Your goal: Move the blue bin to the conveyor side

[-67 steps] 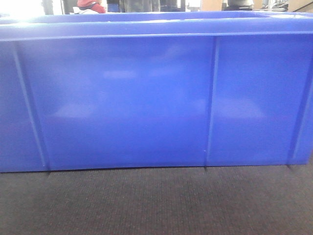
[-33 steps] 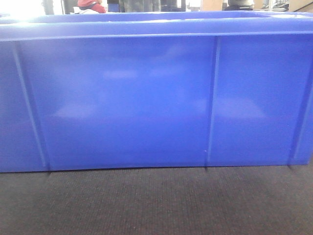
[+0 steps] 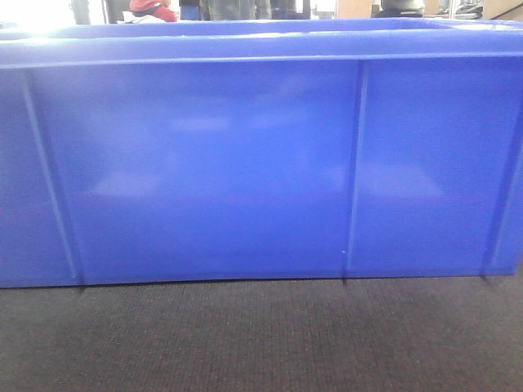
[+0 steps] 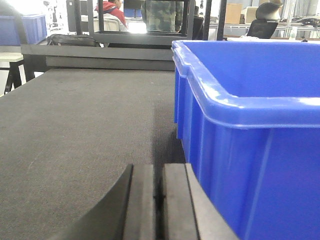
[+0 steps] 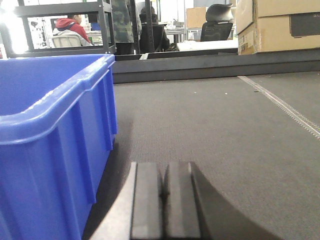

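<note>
Blue bin (image 3: 245,163), large glossy blue rectangular plastic crate with thin vertical ribs and a thickened rim, sits flat and upright on the dark grey-black woven belt surface of the conveyor (image 3: 261,335), filling the front view's width, near wall facing the camera, base touching the belt. Left wrist view: bin (image 4: 250,125) stands to the right, its rounded rim corner close by, open belt (image 4: 75,125) stretching to the left and ahead up to a dark raised edge rail (image 4: 105,55). Left gripper (image 4: 160,200) low over the belt just beside the bin's end wall, dark pads pressed together with only a thin seam between, nothing held; contact with the bin can't be judged. Right wrist view: bin (image 5: 55,130) on the left, belt (image 5: 215,125) to the right with a pale stitched seam line (image 5: 285,105) running diagonally. Right gripper (image 5: 162,200) low just beside the bin's other end wall, pads closed on each other, holding nothing. Inside of bin not visible enough to tell contents. Background: cardboard boxes (image 5: 275,25) at the far right of the belt, black office chair (image 5: 217,20), seated person in red top (image 5: 70,27), smaller blue crates (image 4: 22,27) far left.
</note>
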`<state>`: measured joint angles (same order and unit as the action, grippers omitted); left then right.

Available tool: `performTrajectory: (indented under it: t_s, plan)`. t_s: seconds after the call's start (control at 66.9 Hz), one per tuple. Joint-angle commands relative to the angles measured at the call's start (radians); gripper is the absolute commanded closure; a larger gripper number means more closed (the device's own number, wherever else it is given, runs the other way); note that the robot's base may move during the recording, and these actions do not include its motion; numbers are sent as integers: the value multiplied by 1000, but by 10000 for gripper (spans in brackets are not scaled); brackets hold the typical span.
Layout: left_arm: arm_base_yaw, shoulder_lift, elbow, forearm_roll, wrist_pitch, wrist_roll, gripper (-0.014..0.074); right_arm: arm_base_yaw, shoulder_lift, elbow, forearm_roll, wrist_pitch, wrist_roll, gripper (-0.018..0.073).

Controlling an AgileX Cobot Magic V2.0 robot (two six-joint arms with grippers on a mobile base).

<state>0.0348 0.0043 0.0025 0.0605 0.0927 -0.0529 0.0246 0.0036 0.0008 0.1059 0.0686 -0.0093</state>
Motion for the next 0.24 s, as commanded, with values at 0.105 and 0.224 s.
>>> performTrajectory:
  t_s: [0.105, 0.224]
  plan:
    - [4, -4, -3, -5, -20, 3, 613, -6, -4, -1, 1, -25, -4, 629]
    - [4, -4, -3, -5, -20, 3, 613, -6, -4, -1, 1, -25, -4, 629]
